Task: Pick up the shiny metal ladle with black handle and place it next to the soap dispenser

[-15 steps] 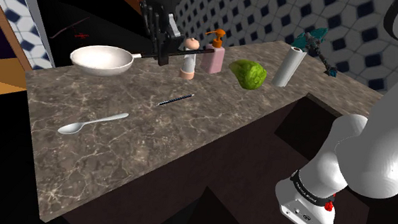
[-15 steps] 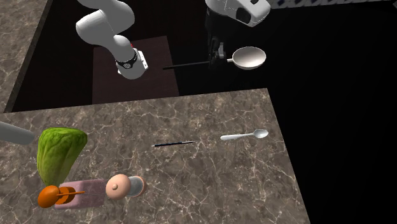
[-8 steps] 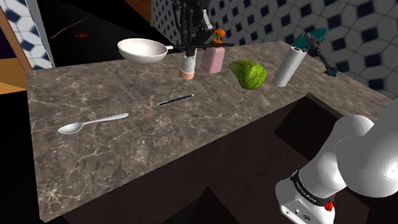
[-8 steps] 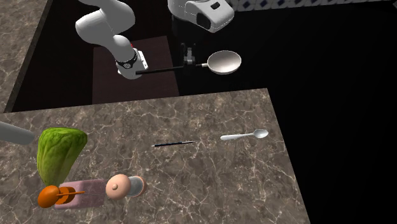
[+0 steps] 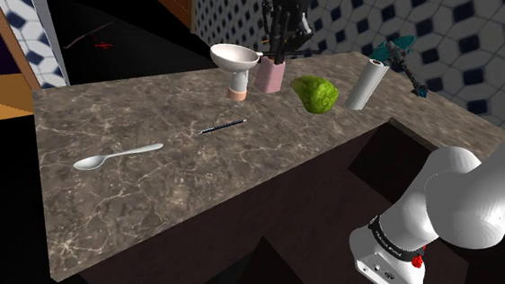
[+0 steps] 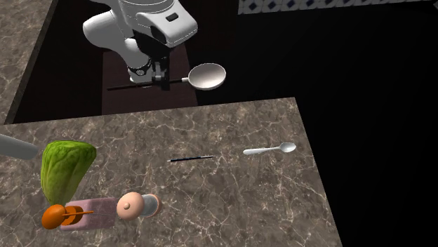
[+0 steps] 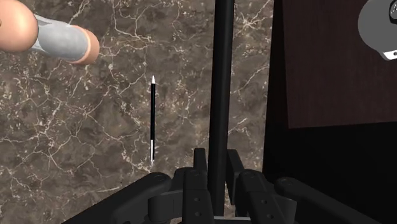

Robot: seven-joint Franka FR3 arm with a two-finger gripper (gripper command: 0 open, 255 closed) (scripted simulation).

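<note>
Since the earlier frame, the gripper [image 5: 282, 45] had carried the ladle [image 5: 234, 56] rightward in the shoulder view. Its bowl showed above the capped bottle [image 5: 238, 87], just left of the soap dispenser [image 5: 270, 76]. The fingers [image 7: 199, 167] clasped the black handle [image 7: 221, 89] nearer the bowl. Judged rigid, light, bowl-heavy: it could pivot. The bowl looked empty; dispenser contents were hidden.

My claw [image 5: 281, 44] is all black, like the handle of the ladle [image 5: 233, 56], whose bowl is pale off-white. The counter [image 5: 148, 193] is brown marble, veined white. The soap dispenser [image 6: 98, 210] is pink with an orange pump. The lettuce [image 5: 315, 93] is green, the pen [image 5: 223, 125] black and white-tipped, and the wall tiles [image 5: 482, 43] white with dark-blue diamonds.
</note>
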